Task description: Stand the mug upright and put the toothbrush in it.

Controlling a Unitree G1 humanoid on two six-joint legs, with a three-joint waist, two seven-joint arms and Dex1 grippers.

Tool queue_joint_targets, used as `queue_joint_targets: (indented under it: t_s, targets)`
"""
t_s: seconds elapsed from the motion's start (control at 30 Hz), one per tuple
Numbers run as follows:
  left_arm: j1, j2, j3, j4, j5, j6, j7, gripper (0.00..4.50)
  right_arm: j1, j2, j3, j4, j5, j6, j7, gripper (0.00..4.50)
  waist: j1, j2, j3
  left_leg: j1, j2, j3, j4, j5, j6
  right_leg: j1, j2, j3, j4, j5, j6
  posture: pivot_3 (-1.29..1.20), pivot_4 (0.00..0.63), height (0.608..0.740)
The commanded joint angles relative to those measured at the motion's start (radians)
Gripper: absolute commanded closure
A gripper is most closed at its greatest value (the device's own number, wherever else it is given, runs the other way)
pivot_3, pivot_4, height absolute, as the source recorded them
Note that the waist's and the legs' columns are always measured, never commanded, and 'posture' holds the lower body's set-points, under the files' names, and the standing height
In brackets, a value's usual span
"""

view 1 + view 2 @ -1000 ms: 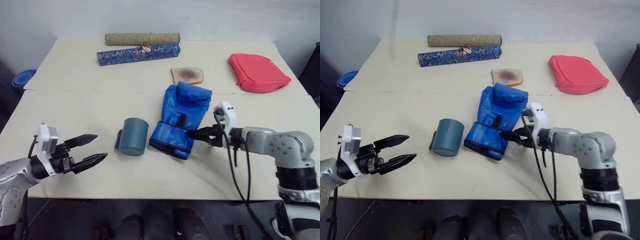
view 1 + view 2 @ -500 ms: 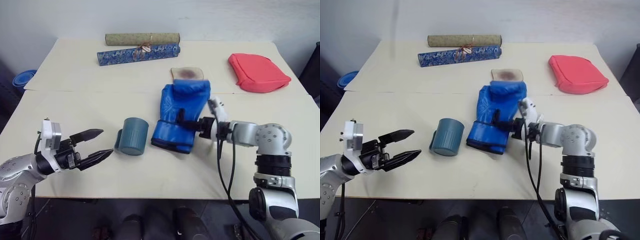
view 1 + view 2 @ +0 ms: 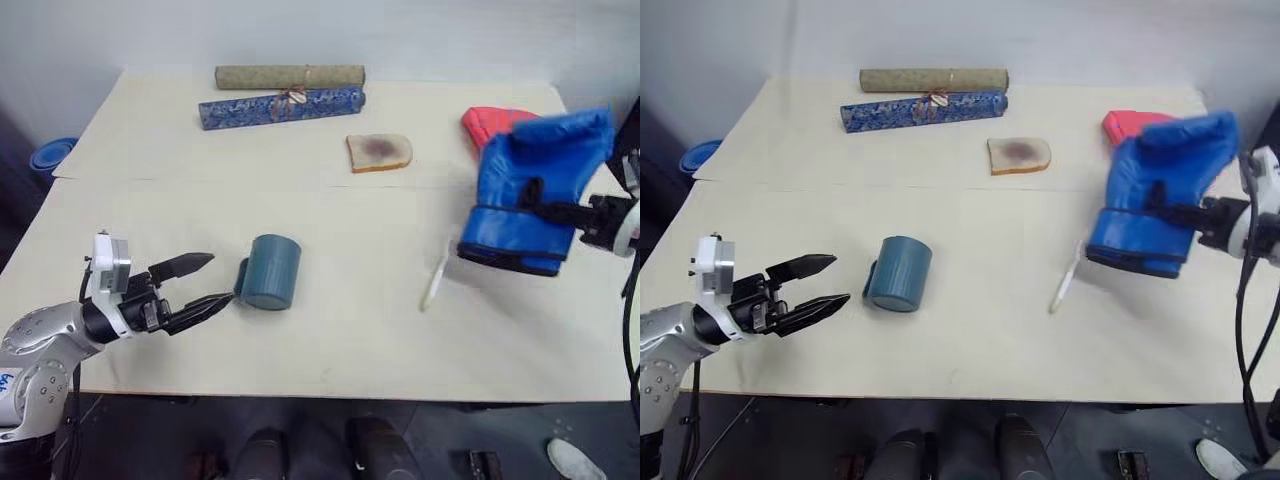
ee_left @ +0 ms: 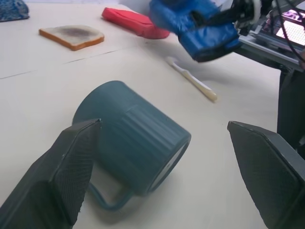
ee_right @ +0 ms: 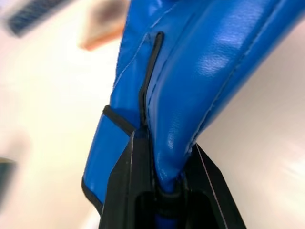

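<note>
Right hand (image 3: pixel 585 214) clamped on blue glove (image 3: pixel 530 190) aloft near surface (image 3: pixel 330 340) edge, toothbrush (image 3: pixel 433 283) lying exposed, left hand (image 3: pixel 205 282) wide open, empty, beside toppled mug (image 3: pixel 270 272)

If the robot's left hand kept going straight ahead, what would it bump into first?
Most likely the mug. It lies on its side right ahead of the left gripper, whose open fingers frame it in the left wrist view.

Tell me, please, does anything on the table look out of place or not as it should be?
Yes. The mug lies on its side instead of standing, close in front of the open left end effector. The toothbrush lies loose on the table. The right end effector holds a blue boxing glove in the air.
</note>
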Motion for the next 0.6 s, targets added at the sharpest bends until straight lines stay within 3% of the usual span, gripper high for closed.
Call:
queue_joint_targets:
  t_s: [0.03,0.13,0.27,0.4,0.5,0.6]
  targets:
    - [-0.006,0.001,0.008,0.005,0.007,-0.019,-0.003,0.00,-0.070,-0.031,0.072,0.175,-0.168,-0.150,0.112,4.37,-0.006,0.002,0.001,0.000,0.000,0.001,0.000,0.000,0.000,0.000,0.000,0.001,0.000,0.000,0.000,0.00,0.150,0.740]
    - [-0.011,0.004,0.002,0.014,0.012,-0.017,-0.007,0.00,-0.103,-0.007,0.125,0.276,-0.280,-0.255,0.152,4.37,-0.010,0.004,0.002,0.003,0.001,0.004,-0.001,0.000,0.000,-0.001,0.002,0.001,0.003,0.000,0.000,0.00,0.150,0.740]
    - [-0.022,0.013,0.025,0.072,0.039,-0.032,0.010,0.00,-0.119,-0.032,0.127,0.341,-0.390,-0.464,0.119,3.15,-0.006,0.004,0.002,0.006,0.001,0.005,0.000,0.000,-0.001,0.001,0.002,0.001,0.004,0.000,0.000,0.00,0.150,0.740]
    - [0.022,0.017,0.108,0.155,0.082,-0.101,0.016,0.00,0.035,-0.121,0.122,0.308,-0.504,-0.954,0.140,1.83,0.005,0.004,0.002,0.005,0.000,0.005,0.000,0.000,-0.001,0.000,0.000,0.000,0.005,0.000,0.000,0.00,0.150,0.740]
    - [0.056,0.029,0.151,0.230,0.146,-0.172,0.021,0.00,0.179,-0.116,0.014,0.246,-0.428,-1.234,0.267,0.87,-0.001,0.004,0.002,0.005,0.000,0.005,-0.001,-0.001,-0.001,0.000,0.000,-0.001,0.004,0.000,0.000,0.00,0.150,0.740]
    - [0.073,0.052,0.206,0.326,0.199,-0.213,0.061,0.00,0.334,-0.040,-0.148,0.091,-0.292,-1.470,0.347,0.02,-0.011,0.003,0.003,0.008,0.001,0.008,-0.001,-0.001,-0.001,0.003,0.002,-0.001,0.002,0.000,0.001,0.00,0.150,0.740]
